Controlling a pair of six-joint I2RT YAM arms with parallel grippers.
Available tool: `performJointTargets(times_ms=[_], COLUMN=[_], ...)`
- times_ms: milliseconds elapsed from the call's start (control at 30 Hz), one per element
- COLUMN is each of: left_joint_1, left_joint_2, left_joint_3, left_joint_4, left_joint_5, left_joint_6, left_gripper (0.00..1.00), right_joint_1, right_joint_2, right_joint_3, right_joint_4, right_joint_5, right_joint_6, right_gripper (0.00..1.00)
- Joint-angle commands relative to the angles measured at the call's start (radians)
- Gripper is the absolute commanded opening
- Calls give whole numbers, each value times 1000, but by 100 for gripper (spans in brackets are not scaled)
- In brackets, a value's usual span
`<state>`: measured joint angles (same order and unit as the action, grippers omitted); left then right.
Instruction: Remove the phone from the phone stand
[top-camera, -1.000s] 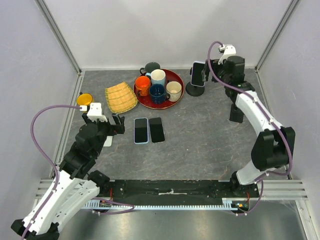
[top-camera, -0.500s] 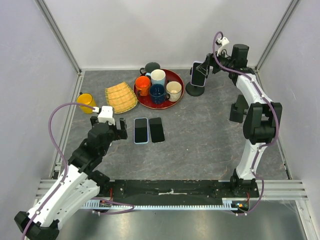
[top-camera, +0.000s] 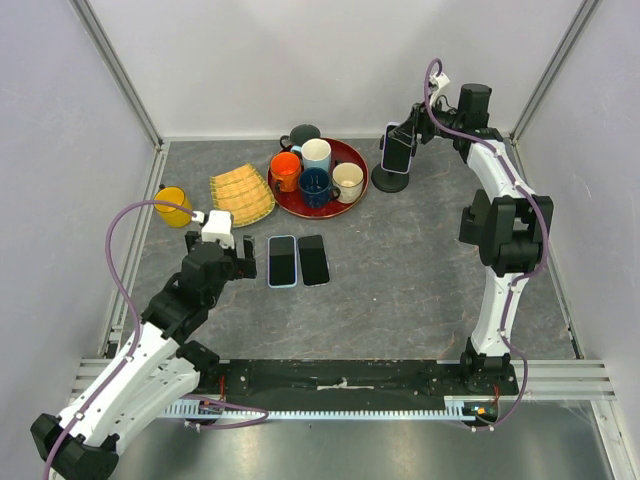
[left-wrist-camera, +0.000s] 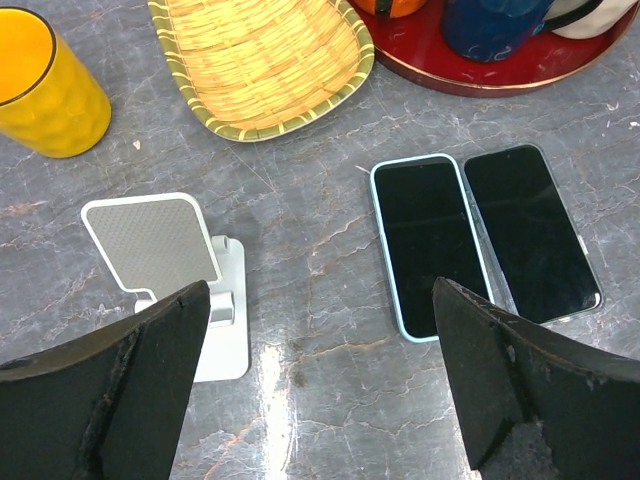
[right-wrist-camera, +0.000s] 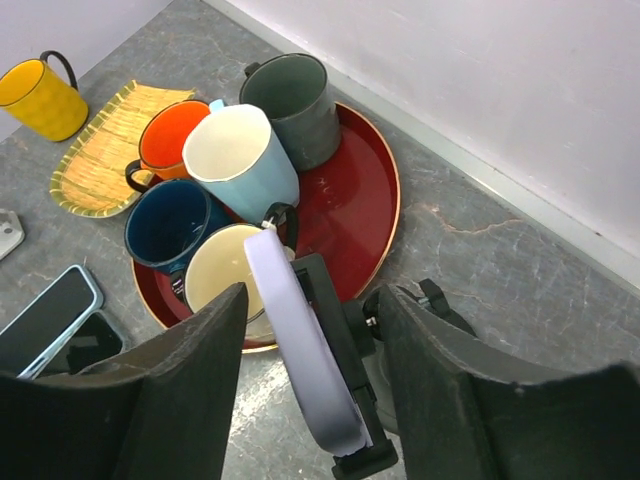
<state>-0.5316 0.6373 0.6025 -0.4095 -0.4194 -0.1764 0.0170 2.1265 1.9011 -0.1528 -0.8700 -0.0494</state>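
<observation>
A phone in a pale lilac case (right-wrist-camera: 300, 350) stands in a black phone stand (right-wrist-camera: 352, 345) at the back of the table, next to the red tray; it also shows in the top view (top-camera: 396, 148). My right gripper (right-wrist-camera: 310, 345) is open, its fingers on either side of the phone and stand's top, not closed on them. My left gripper (left-wrist-camera: 320, 385) is open and empty, well above the table between a white empty phone stand (left-wrist-camera: 175, 270) and two phones lying flat (left-wrist-camera: 430, 245).
A red tray (top-camera: 350, 205) holds several mugs. A woven bamboo dish (top-camera: 240, 194) and a yellow cup (top-camera: 172, 205) sit at the left. A light-blue phone (top-camera: 282, 260) and a black phone (top-camera: 314, 259) lie side by side mid-table.
My right arm has swung back, bringing its gripper over the top of the phone on the stand. My left gripper has moved lower.
</observation>
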Motion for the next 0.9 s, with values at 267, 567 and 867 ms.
performJointTargets(times_ms=[267, 567, 867], left_joint_1=[2, 2, 4], left_joint_2=[15, 10, 15], left_joint_3=[0, 5, 8], left_joint_4=[55, 57, 77], left_joint_5=[-22, -6, 34], left_joint_6=[49, 51, 28], left_gripper=[98, 97, 97], right_joint_1=[1, 1, 11], right_joint_2=[-49, -291, -633], right_joint_3=[7, -197, -615], right_joint_4=[-13, -5, 263], right_joint_5=[-60, 92, 325], right_joint_6=[-29, -75, 121], right_gripper=[22, 4, 0])
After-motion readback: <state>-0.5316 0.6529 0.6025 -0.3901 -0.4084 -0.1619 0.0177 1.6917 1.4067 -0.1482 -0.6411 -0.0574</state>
